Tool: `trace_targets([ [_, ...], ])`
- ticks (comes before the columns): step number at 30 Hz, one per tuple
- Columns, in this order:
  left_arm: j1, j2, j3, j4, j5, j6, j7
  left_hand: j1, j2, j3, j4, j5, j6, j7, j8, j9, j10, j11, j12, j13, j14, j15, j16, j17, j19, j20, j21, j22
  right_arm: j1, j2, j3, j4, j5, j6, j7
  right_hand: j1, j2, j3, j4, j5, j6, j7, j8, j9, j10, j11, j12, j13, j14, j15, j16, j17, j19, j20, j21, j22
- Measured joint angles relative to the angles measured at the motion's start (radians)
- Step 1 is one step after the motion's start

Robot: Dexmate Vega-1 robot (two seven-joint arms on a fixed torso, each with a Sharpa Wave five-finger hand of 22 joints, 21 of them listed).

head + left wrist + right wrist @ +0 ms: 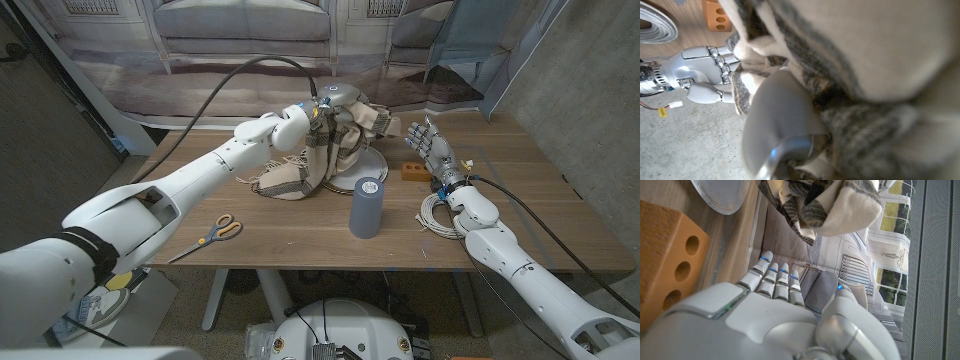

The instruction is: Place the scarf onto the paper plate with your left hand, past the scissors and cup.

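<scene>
Scarf (318,150), beige with grey stripes, gripped and lifted by left hand (322,112), bunched and draped down, lower end trailing onto table (300,235) just left of paper plate (362,166). Hanging over plate's left part, hiding much of it; white rim showing at right and front. In left wrist view, fabric (880,65) pressed close against camera, left hand (785,145) a blurred grey shape under the cloth, finger positions hard to make out. In right wrist view, folded end of scarf (820,207) seen beside plate rim (722,195).

Grey cup (366,207) upright in front of plate, nearer table's front edge. Scissors (212,236) with yellow and blue handles flat on table, well left of cup.

Right hand (432,148) raised just right of plate, fingers (775,277) straight and spread, holding nothing. Orange block with holes (412,171) between plate and right hand, on table. Coil of white cable (440,215) right of cup, beside right forearm.
</scene>
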Motion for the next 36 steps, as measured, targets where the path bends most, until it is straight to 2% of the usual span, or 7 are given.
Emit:
trace_targets([
  [26, -0.018, -0.030, 0.053, 0.089, -0.011, -0.029, -0.012, -0.004, 0.004, -0.001, -0.001, 0.001, 0.009, -0.002, 0.000, -0.004, 0.002, -0.002, -0.015, 0.010, 0.001, -0.002, -0.008, 0.009, 0.000, 0.000, 0.007, 0.000, 0.003, 0.000, 0.001, 0.002, 0.002, -0.003, -0.002, 0.000, 0.000, -0.003, -0.003, 0.000, 0.000, 0.000, 0.000, 0.000, 0.000, 0.000, 0.000, 0.002, 0.000, 0.000, 0.000, 0.000, 0.000, 0.000, -0.007, 0.000],
  [36, -0.017, -0.028, 0.065, 0.096, -0.008, -0.028, -0.005, -0.004, 0.004, -0.002, -0.001, 0.001, 0.009, -0.002, 0.000, -0.004, 0.012, -0.002, -0.015, 0.010, 0.001, -0.002, -0.012, 0.009, 0.000, 0.000, 0.007, 0.000, -0.005, -0.005, 0.003, -0.010, 0.001, -0.008, -0.010, 0.000, 0.000, -0.003, -0.003, 0.000, 0.000, 0.000, 0.000, 0.000, 0.000, 0.000, 0.000, 0.002, 0.000, 0.000, 0.000, 0.000, 0.000, 0.000, -0.007, 0.000],
])
